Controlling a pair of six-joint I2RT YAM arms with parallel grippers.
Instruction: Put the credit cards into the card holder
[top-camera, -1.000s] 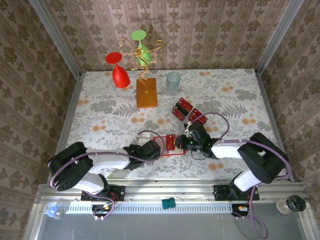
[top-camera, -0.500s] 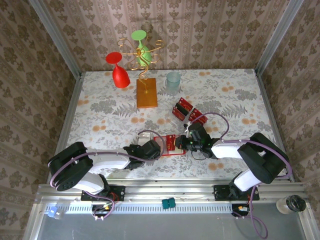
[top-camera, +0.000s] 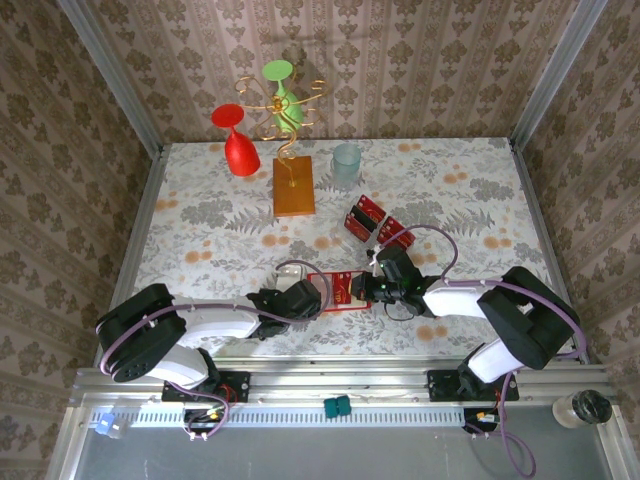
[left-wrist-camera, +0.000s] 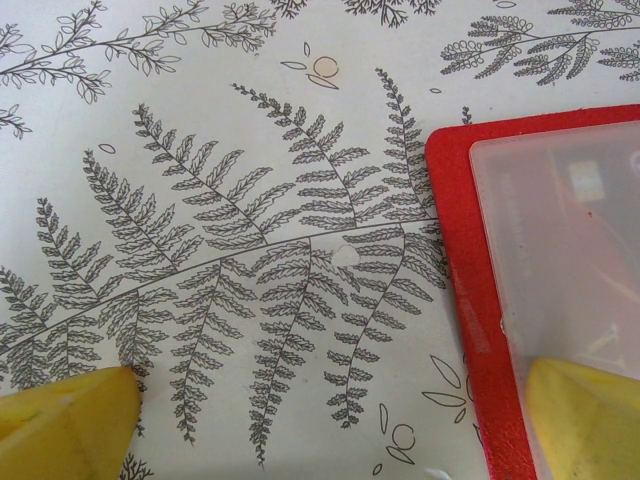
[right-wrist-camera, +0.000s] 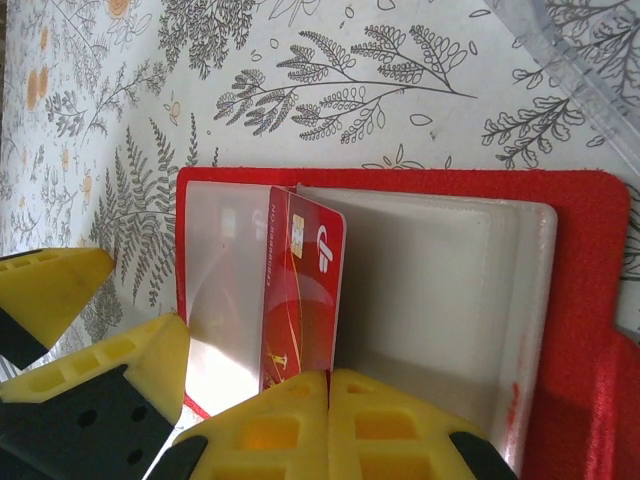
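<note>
The card holder (top-camera: 340, 289) lies open on the table near the front, red with pale clear pockets (right-wrist-camera: 440, 290). My right gripper (right-wrist-camera: 328, 385) is shut on one red credit card (right-wrist-camera: 305, 280), which lies tilted with its far end in the holder's pocket at the fold. My left gripper (left-wrist-camera: 330, 430) is open, its fingers wide apart. One left finger (left-wrist-camera: 590, 410) rests on the holder's clear pocket (left-wrist-camera: 570, 240) and the other sits on bare table. In the top view the left gripper (top-camera: 320, 297) and right gripper (top-camera: 367, 288) flank the holder. More credit cards (top-camera: 366, 220) stand behind it.
The spare cards sit in a clear plastic tray (right-wrist-camera: 575, 45) just behind the holder. Farther back stand an orange wooden block (top-camera: 293, 186) with a wire stand, a red glass (top-camera: 240, 150), a green glass (top-camera: 283, 90) and a clear cup (top-camera: 346, 163).
</note>
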